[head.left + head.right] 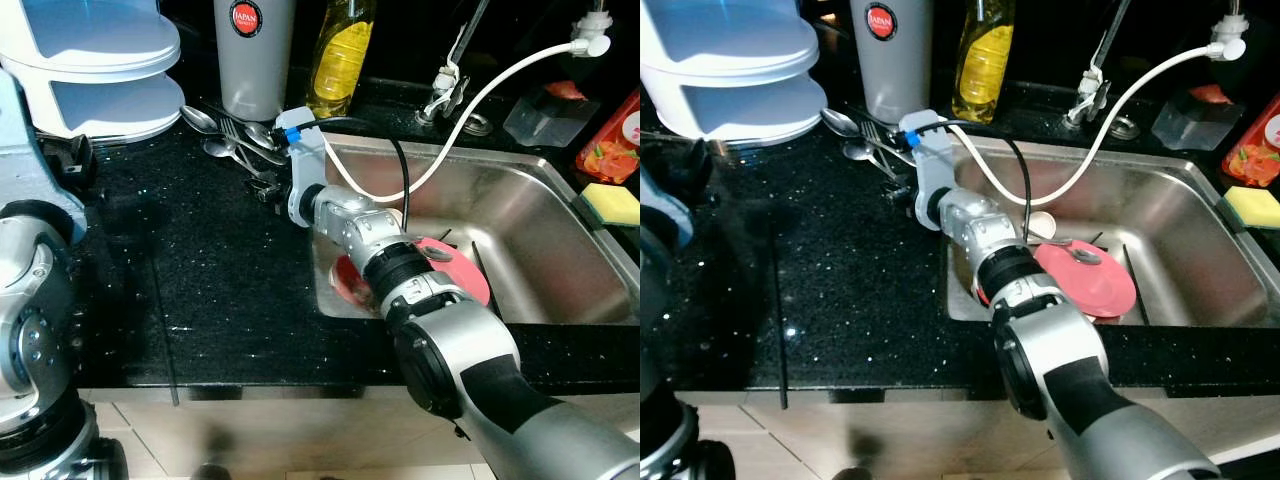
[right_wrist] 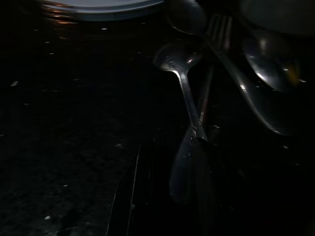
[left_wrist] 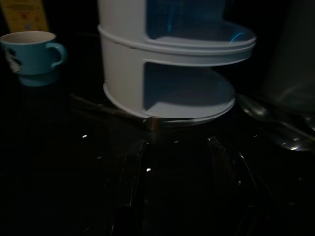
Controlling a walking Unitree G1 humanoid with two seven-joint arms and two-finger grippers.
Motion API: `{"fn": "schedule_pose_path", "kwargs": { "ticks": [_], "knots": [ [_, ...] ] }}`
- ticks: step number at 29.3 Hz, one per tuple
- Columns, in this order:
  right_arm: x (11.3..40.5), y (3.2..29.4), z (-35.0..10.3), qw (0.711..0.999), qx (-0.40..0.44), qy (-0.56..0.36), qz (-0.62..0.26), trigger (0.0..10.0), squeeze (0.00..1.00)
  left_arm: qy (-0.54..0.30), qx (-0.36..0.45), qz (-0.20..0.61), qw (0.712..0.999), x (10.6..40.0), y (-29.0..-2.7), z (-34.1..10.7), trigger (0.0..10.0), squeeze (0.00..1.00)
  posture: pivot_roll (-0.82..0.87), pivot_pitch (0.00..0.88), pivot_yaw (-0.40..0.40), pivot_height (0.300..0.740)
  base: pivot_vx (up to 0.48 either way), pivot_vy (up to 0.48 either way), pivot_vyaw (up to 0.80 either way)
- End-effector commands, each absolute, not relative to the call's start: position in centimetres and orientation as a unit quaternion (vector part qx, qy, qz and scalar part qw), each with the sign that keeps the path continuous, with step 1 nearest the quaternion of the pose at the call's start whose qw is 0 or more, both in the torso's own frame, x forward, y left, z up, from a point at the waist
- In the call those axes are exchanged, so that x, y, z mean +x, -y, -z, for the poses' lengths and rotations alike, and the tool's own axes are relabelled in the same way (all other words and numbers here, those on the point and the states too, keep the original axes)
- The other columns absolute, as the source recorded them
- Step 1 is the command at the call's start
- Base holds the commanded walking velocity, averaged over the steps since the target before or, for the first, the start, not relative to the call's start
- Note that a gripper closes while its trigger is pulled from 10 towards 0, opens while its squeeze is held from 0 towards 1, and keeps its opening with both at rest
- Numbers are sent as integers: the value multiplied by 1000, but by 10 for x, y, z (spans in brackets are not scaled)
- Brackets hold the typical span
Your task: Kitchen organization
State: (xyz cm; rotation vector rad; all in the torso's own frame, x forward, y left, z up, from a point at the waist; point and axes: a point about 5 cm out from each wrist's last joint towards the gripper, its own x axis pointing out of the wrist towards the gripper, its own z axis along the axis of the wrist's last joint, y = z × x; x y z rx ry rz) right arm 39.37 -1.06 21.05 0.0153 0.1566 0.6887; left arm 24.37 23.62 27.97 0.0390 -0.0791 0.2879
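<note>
Cutlery, three spoons and one fork, lies before the right gripper, whose jaws' state is unclear.

I can't make out my right end effector in the dark wrist view, so its grip on the silver spoon handles stays unclear. My arm hides part of the round pink plate in the sink.
</note>
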Motion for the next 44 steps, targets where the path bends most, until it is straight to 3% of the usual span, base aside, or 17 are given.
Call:
{"fn": "schedule_pose_path", "kwargs": {
  "ticks": [1, 4, 5, 7, 8, 21, 25, 26, 27, 28, 35, 36, 37, 38, 44],
  "knots": [
    [398, 22, -207, 952, -8, -87, -293, 10000, 0, 33, 31, -159, 986, 238, -241, -278, 10000, 0, 344, 19, -140, 740, 0, 0, 0],
    [399, 24, -206, 955, -8, -91, -282, 10000, 0, 32, 31, -162, 986, 237, -242, -277, 10000, 0, 344, 19, -140, 740, 0, 0, 0],
    [399, 24, -204, 954, -9, -98, -282, 8039, 0, 32, 31, -162, 986, 237, -242, -277, 10000, 0, 344, 19, -140, 740, 0, 0, 0],
    [399, 24, -202, 954, -9, -103, -281, 8039, 0, 32, 31, -162, 986, 237, -242, -277, 10000, 0, 344, 19, -140, 740, 0, 0, 0],
    [398, 24, -200, 953, -12, -107, -284, 0, 0, 31, 31, -161, 986, 237, -242, -277, 10000, 0, 344, 19, -140, 740, 0, 0, 0],
    [394, 22, -197, 946, 29, -107, -306, 0, 0, 26, 24, -138, 990, 246, -234, -274, 10000, 0, 319, 21, -114, 740, 0, 0, 0],
    [403, 38, -237, 958, 58, -9, -281, 0, 0, 24, 24, -132, 991, 248, -232, -273, 10000, 0, 318, 13, -108, 740, 0, 0, 0],
    [405, 45, -245, 961, 57, 7, -270, 3882, 0, 24, 24, -131, 991, 248, -231, -273, 10000, 0, 315, 10, -106, 740, 0, 0, 0],
    [405, 45, -245, 961, 57, 7, -270, 3882, 0, 24, 24, -131, 991, 248, -231, -273, 10000, 0, 315, 10, -106, 740, 0, 0, 0],
    [407, 53, -252, 964, 46, 21, -260, 10000, 0, 23, 24, -130, 991, 248, -231, -272, 10000, 0, 313, 6, -103, 740, 0, 0, 0],
    [410, 80, -254, 975, 27, 27, -220, 10000, 0, 17, 23, -126, 992, 250, -230, -269, 10000, 0, 306, 0, -89, 740, 0, 0, 0],
    [410, 81, -251, 975, 26, 21, -218, 10000, 129, 16, 23, -124, 992, 251, -230, -269, 10000, 0, 304, 0, -83, 740, 0, 0, 0],
    [410, 81, -251, 975, 26, 21, -218, 10000, 129, 16, 23, -124, 992, 251, -230, -269, 10000, 0, 304, 0, -83, 740, 0, 0, 0],
    [409, 78, -247, 974, 24, 14, -224, 10000, 1000, 15, 24, -121, 992, 252, -230, -268, 10000, 0, 303, 0, -79, 740, 0, 0, 0],
    [403, 62, -238, 968, 31, -3, -250, 10000, 1000, 13, 27, -114, 993, 255, -228, -268, 10000, 0, 302, 0, -70, 740, 0, 0, 0]
  ]
}}
